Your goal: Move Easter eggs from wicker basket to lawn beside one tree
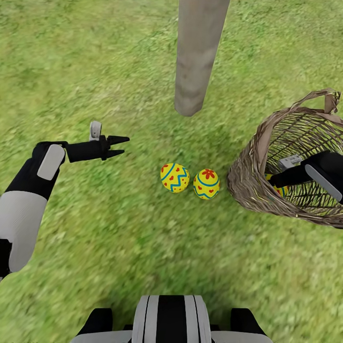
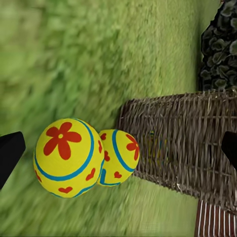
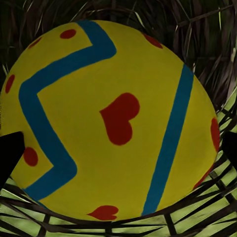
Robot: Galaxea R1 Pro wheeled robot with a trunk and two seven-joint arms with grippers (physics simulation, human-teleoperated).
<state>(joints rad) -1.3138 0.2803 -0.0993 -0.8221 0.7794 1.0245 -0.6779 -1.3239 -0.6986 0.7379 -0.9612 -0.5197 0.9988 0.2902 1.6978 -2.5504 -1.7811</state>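
Right gripper (image 1: 272, 181) reached inside the wicker basket (image 1: 247, 186) — fingers spread around the third egg (image 3: 108, 118), not gripping. Left gripper (image 1: 123, 146) hovered, wide open; two eggs (image 1: 175, 177) lay by the tree (image 1: 195, 57).

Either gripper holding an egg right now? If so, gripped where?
The left gripper is open and empty above the lawn. The right gripper is inside the wicker basket, fingertips flanking the last egg; contact cannot be told.

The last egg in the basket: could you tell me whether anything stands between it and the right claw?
Nothing visible does. The right claw is down inside the wicker basket, and the last egg sits directly ahead between its fingertips. Only basket weave lies behind and beneath the egg.
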